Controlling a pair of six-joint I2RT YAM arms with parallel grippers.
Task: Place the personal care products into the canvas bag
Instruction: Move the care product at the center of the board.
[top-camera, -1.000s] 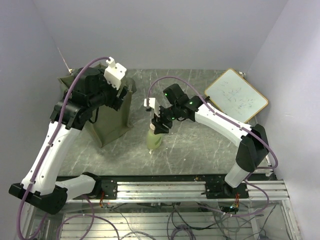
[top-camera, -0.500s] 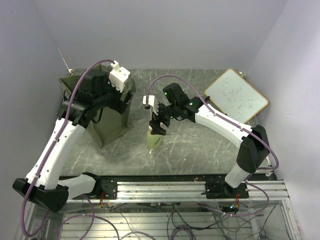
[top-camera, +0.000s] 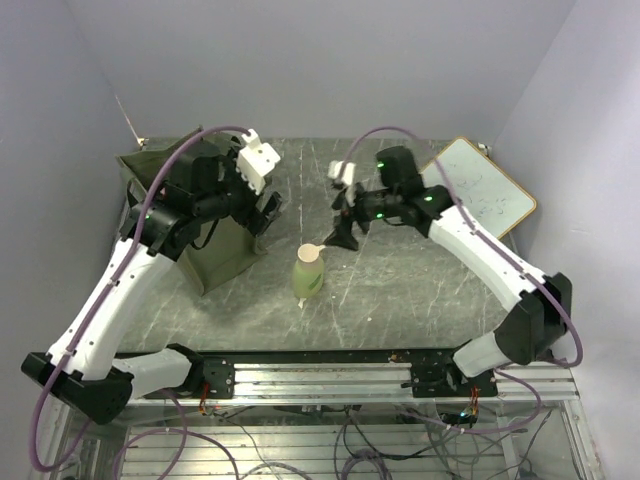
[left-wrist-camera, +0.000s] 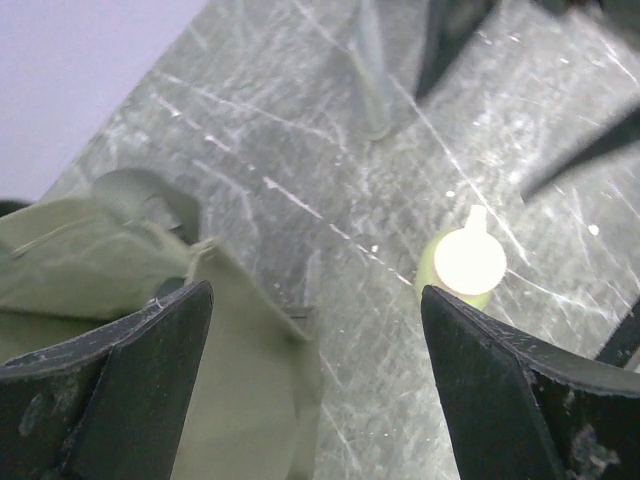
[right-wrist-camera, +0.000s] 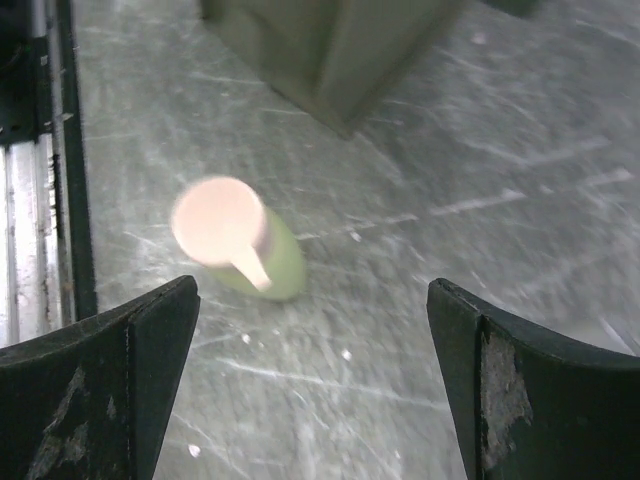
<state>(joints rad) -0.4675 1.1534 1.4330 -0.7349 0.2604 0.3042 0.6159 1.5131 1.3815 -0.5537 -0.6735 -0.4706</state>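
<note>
The bottle stands upright on the desk near the bag. Both the left jaws and right jaws gape wide, empty. Probably best: lower the left jaws squarely around its middle before closing, lest it tip.

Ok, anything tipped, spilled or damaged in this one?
Nothing stands out. The yellow-green bottle stands upright on the table with no spill around it, and the canvas bag stands upright, apart from it.

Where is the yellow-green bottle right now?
In the top view the yellow-green bottle stands upright on the table, just right of the canvas bag, with the left end effector and right end effector both off it.
</note>
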